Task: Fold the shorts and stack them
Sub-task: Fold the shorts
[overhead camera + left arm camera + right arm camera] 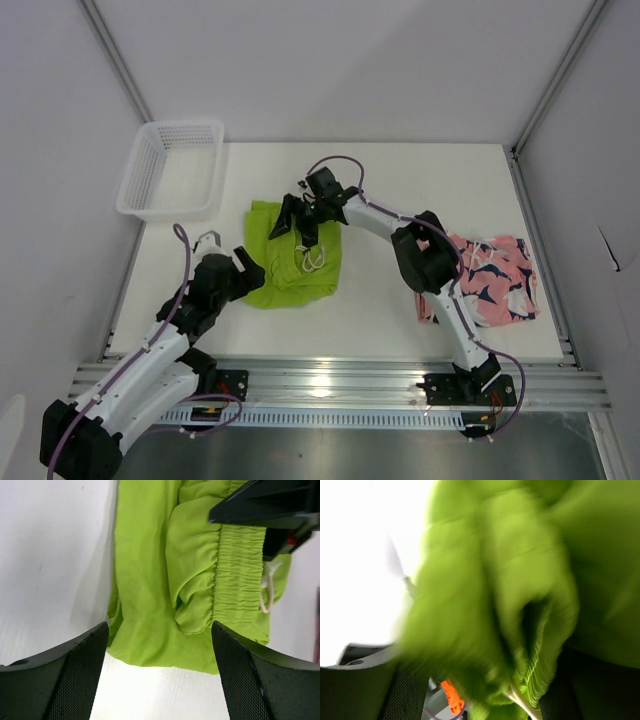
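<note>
Top external view: lime-green shorts [290, 262] lie mid-table, coral-pink shorts [490, 282] well apart at the right edge, white basket [172, 168] at far left. Right gripper [300, 222] sits on the green waistband; the blurred right wrist view shows its fingers opening around bunched cloth. Left gripper [228, 252], fingers apart, holds nothing at the shorts' near-left edge.

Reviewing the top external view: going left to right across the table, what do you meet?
White mesh basket → left gripper → lime-green shorts → right gripper, over those shorts → coral-pink printed shorts.
</note>
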You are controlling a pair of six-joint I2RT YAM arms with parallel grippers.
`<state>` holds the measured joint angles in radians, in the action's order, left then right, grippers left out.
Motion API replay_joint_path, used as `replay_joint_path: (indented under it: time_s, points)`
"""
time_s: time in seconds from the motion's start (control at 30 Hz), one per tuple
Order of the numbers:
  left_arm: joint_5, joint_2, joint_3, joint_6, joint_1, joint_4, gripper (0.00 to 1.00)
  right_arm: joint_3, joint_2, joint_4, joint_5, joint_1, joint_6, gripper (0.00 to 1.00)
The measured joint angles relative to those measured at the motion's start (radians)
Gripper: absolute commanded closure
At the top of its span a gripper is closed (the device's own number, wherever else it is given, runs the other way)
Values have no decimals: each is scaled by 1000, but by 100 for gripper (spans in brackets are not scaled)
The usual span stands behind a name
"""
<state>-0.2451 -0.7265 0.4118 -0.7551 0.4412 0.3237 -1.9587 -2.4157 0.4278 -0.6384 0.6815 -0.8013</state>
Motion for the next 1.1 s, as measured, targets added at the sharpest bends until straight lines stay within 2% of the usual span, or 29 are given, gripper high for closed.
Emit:
replay_joint_path:
  time_s: [0.13, 0.33, 0.47, 0.6, 0.77, 0.93, 1.03, 1.1]
  points:
    - [-16, -21, 23, 0, 0, 50, 14, 74, 76, -146, -63, 1, -74, 23]
    - [-39, -24, 51, 4, 0, 98, 15, 97, 161, -301, -134, 7, -160, 22]
    - [-57, -14, 84, 5, 0, 119, 15, 142, 189, -478, -200, 8, -262, 21]
    - [-84, 37, 117, 13, 0, 168, 13, 202, 193, -550, -217, 0, -298, 21]
    - [-95, 43, 172, 35, -14, 173, 13, 227, 210, -452, -184, -32, -210, 20]
    - [-89, -66, 176, 61, -34, 126, 13, 258, 308, -251, -63, -74, -34, 18]
    - [-67, -146, 178, 77, -51, 93, 14, 298, 400, -146, 42, -98, 76, 4]
    - [-36, -198, 187, 84, -58, 61, 15, 325, 450, -108, 105, -114, 135, 2]
